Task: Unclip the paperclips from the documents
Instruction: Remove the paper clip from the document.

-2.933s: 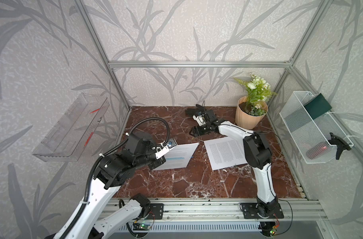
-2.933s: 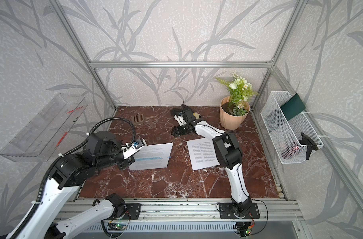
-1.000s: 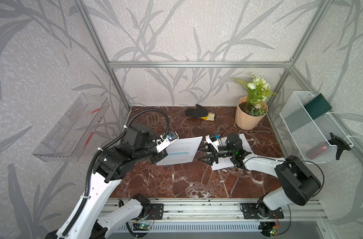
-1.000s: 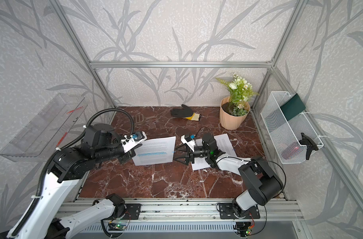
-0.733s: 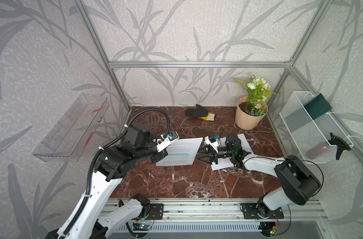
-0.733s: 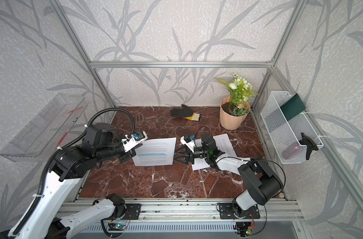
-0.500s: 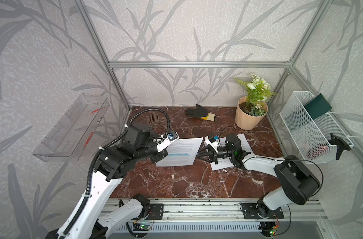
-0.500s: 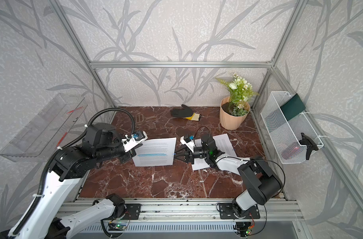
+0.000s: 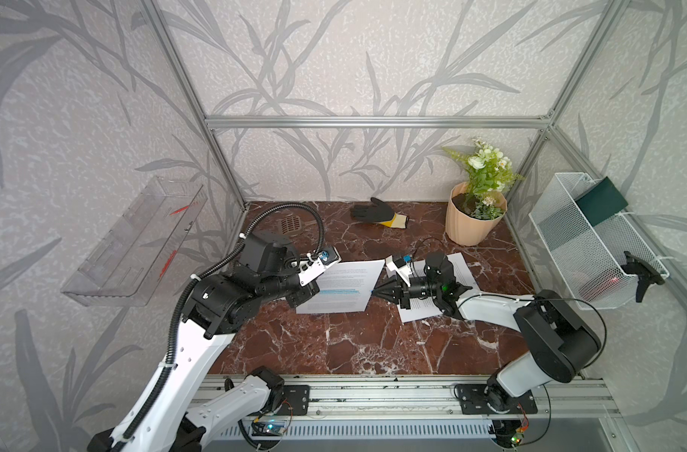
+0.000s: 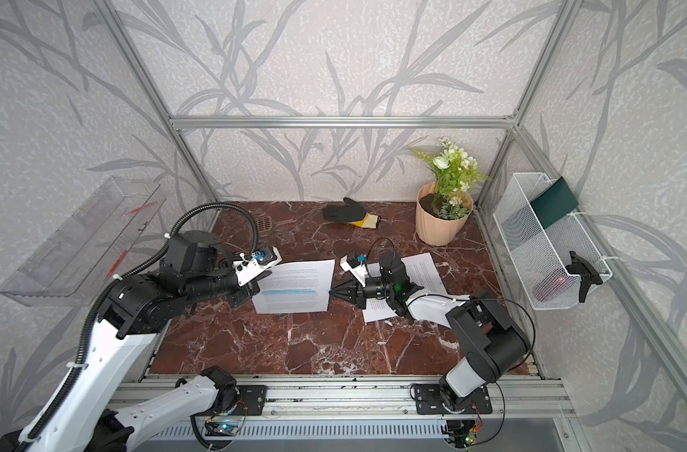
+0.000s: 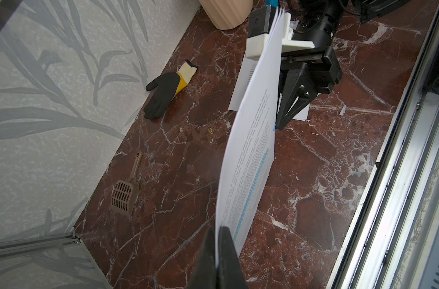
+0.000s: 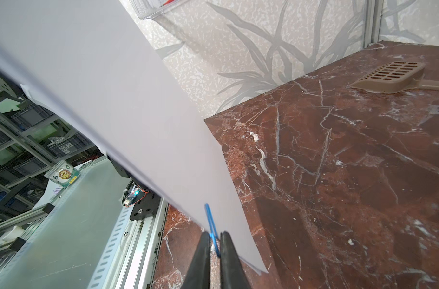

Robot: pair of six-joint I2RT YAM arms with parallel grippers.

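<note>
A white document [image 9: 341, 287] with blue highlighted lines is held off the table by its left edge, with my left gripper [image 11: 217, 250] shut on it. A blue paperclip [image 12: 211, 222] sits on the sheets' opposite edge. My right gripper [image 12: 214, 240] is slightly open around the clip's outer end, and in both top views its tip [image 9: 375, 291] meets the page's right edge. A second document [image 9: 457, 270] lies flat on the table under the right arm. One yellowish paperclip [image 11: 209, 129] lies loose on the marble.
A black and yellow glove [image 9: 377, 213] lies at the back, with a potted plant [image 9: 473, 221] to its right. A brown slotted scoop [image 11: 124, 192] rests near the back left corner. A wire basket [image 9: 592, 242] hangs on the right wall and a clear tray [image 9: 138, 242] on the left.
My right gripper came from the back of the table to the held document's right edge, then narrowed from wide open to slightly open around the blue paperclip. The left arm barely moved.
</note>
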